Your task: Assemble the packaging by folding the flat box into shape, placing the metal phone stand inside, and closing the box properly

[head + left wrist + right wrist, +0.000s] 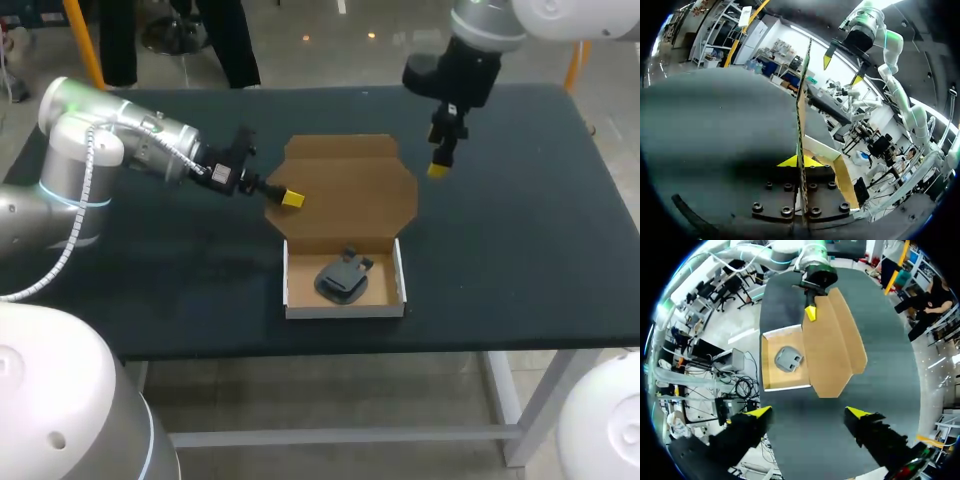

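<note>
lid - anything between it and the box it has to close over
Nothing visible. The lid is open; the phone stand lies inside the box, and the right gripper hangs off to the side.

Light comes evenly and fairly brightly from overhead. The dark table (520, 250) carries a dull sheen and a soft shadow just left of the box (345, 311). In the left wrist view the lid (801, 115) looks backlit, perhaps by the bright room behind.
</note>
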{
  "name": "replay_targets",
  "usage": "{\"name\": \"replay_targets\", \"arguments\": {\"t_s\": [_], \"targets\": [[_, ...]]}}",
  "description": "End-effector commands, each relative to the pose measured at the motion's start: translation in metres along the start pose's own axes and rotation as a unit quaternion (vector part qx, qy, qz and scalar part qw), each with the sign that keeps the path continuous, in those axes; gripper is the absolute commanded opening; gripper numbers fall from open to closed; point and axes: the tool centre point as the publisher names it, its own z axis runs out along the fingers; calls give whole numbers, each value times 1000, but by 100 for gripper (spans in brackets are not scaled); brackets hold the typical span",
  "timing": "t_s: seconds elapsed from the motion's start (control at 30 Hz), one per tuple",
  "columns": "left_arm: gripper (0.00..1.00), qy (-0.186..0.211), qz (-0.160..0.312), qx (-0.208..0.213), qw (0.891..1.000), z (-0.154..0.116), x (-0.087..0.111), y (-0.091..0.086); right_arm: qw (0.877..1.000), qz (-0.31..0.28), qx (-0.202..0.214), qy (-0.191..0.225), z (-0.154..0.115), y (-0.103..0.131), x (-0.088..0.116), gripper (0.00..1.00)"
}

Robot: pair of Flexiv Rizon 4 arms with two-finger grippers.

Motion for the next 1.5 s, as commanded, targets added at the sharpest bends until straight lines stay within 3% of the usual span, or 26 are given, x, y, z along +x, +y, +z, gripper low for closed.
{"name": "replay_targets", "arguments": {"t_s": [0.03, 0.37, 0.77, 1.17, 1.5], "targets": [[0, -17, 28, 7, 999, -1, 6, 2, 1000, -2, 1, 1, -1, 3, 0, 100], [0, -48, 110, 25, 992, -6, 22, 1, 1000, -5, 6, -2, -4, 8, 3, 100], [0, -66, 200, 0, 977, -2, 39, 1, 1000, -16, 10, -6, -7, 19, 5, 100], [0, -75, 245, -10, 966, 1, 36, 4, 999, -43, 0, -27, -10, 31, 8, 100], [0, -89, 301, -4, 949, 2, 39, 8, 998, -60, -2, -34, -13, 41, 10, 100]]}}
